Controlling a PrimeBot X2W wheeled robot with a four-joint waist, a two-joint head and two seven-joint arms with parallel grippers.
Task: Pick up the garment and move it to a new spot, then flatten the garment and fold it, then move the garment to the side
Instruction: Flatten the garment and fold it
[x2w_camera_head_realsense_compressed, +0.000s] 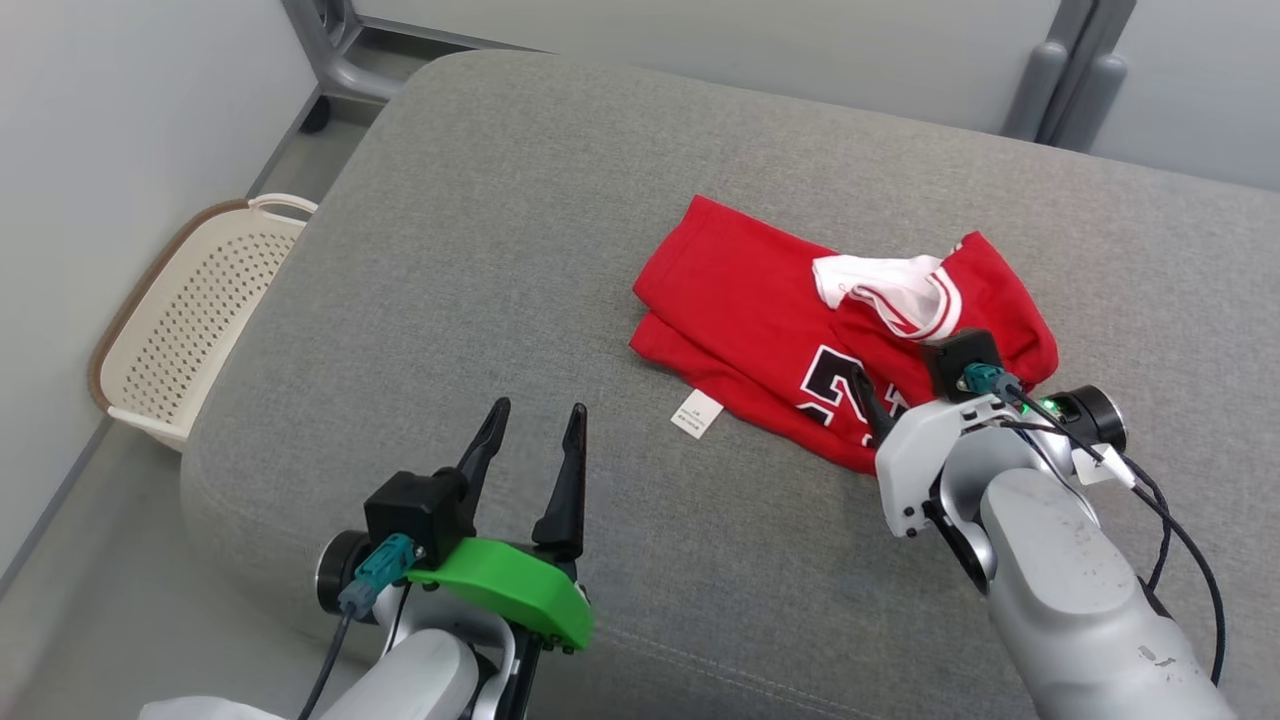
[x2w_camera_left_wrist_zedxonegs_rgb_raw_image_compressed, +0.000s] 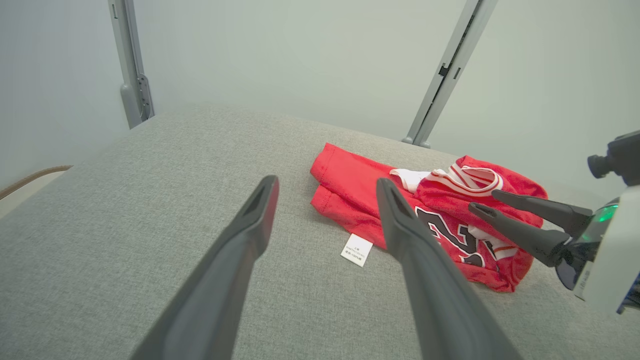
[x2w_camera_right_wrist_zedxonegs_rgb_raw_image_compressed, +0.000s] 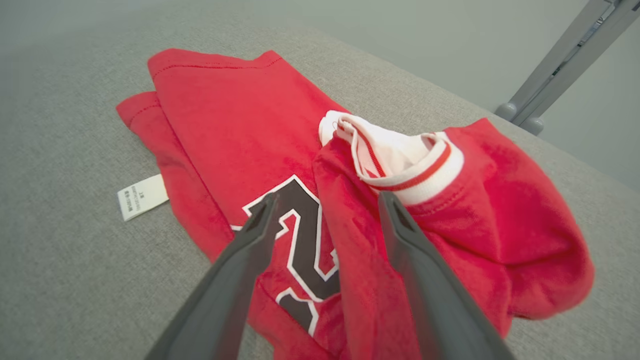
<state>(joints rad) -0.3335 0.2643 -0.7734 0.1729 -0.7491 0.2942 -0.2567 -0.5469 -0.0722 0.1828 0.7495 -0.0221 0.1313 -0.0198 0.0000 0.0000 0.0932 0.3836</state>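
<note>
Head view: a red jersey lies bunched on the grey upholstered cushion. One half is doubled over and its white-trimmed neckline is turned up. A care label pokes out at the near edge. The left gripper hovers over bare cushion with its fingers spread wide and holds nothing; the jersey sits ahead of it and off to its right. A perforated laundry basket stands on the floor, far to this gripper's left.

Right wrist view: the right gripper is poised just above the jersey, its fingers fully apart. The printed number lies under one finger and the rumpled fold under the other, and no cloth is pinched.

Judged from this, no stage looks complete. The jersey is neither flat nor neatly folded, and the first pick-up seems about to begin. Carrying, flattening, folding and setting aside remain.
</note>
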